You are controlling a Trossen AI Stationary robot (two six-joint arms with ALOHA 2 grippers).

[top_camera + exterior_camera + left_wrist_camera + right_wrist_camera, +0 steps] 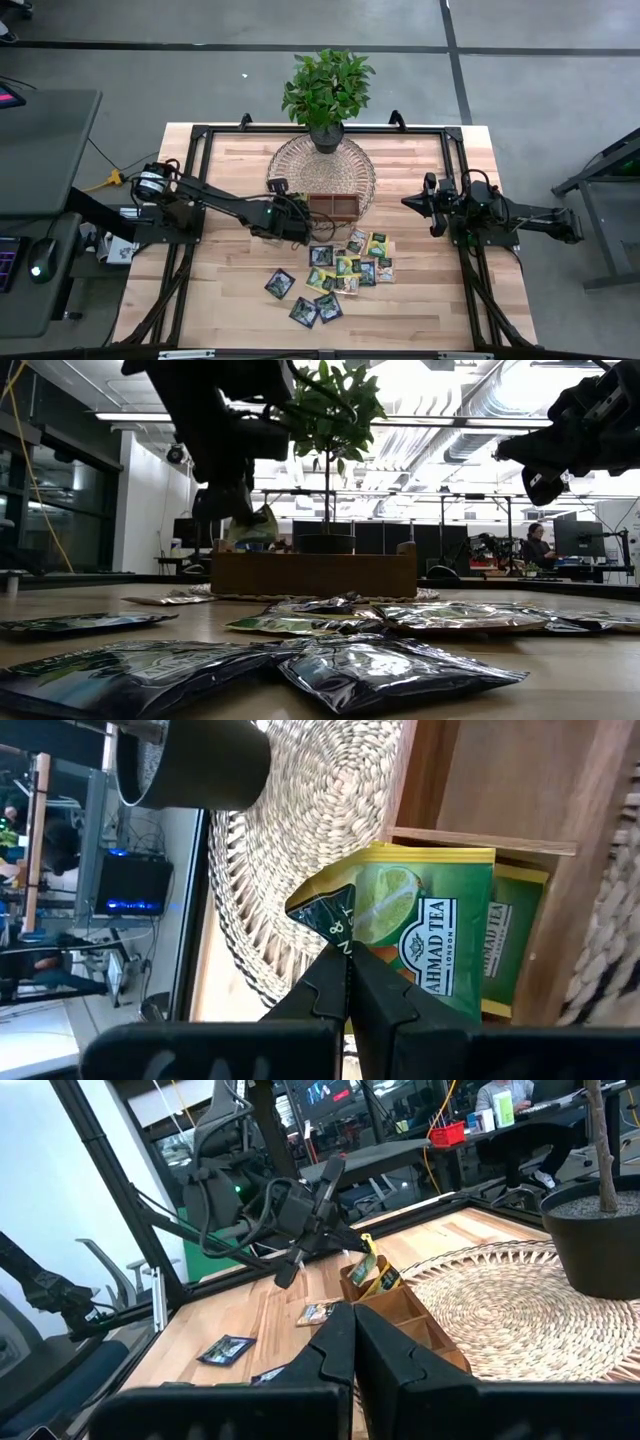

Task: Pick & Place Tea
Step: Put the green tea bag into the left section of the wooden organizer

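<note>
A green and yellow foil tea sachet (420,925) with a lime picture sits pinched in the black left claw (345,960). Beyond it lies a pale woven straw mat (300,830).

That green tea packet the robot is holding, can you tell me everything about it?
The green tea packet is a flat, shiny square sachet with a yellow edge, a lime picture and the words AHMAD TEA LONDON. The left tool is shut on one dark corner, holding it over the wooden tray, where another green packet already sits behind it.

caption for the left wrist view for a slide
Left end effector shut on a green tea sachet, holding it over the wooden tray beside another sachet.
</note>
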